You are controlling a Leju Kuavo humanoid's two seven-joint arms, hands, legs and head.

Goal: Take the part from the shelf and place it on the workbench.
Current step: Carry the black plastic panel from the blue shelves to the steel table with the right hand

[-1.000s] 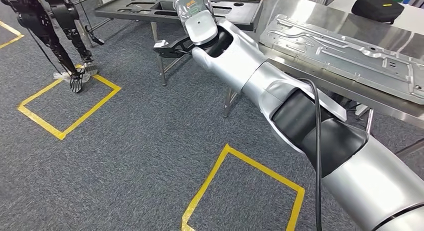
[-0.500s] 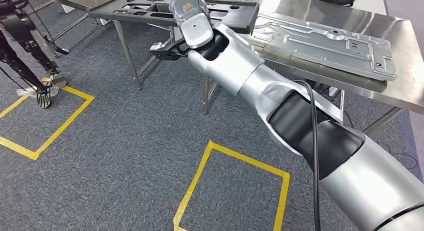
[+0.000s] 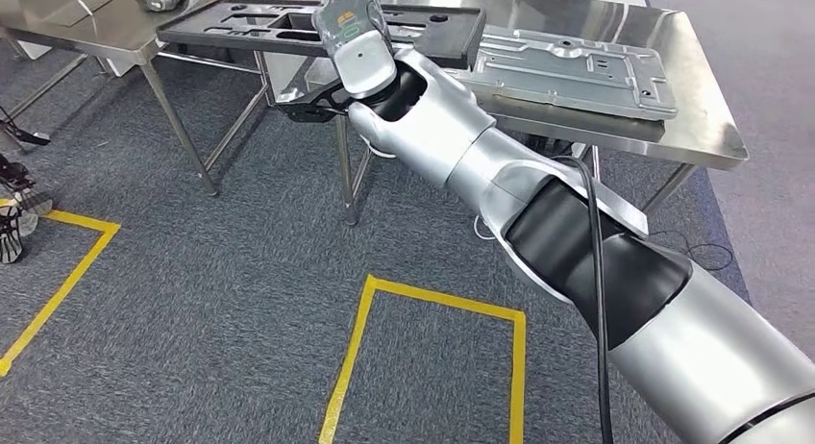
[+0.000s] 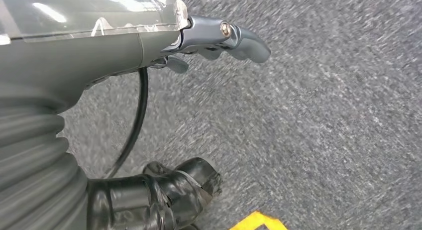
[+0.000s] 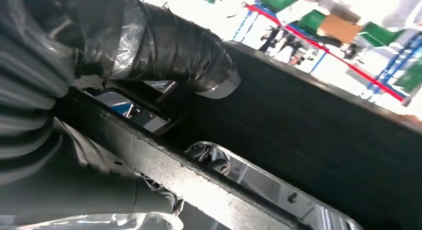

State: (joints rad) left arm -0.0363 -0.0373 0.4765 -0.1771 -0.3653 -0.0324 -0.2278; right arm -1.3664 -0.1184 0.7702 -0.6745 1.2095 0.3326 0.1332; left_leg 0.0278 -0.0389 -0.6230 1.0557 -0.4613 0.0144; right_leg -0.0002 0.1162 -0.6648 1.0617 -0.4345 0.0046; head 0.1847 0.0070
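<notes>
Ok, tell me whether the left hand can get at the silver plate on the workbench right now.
Probably not: the left hand hangs low over the carpet, while the silver plate lies up on the workbench beyond the right arm and the black part.

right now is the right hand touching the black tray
Touching. In the right wrist view the right hand has its taped thumb over the black tray, with darker fingers under its edge, gripping it.

A steel workbench (image 3: 706, 136) stands on grey carpet (image 3: 211, 300); a stamped metal panel (image 3: 567, 69) lies flat on its right half.
</notes>
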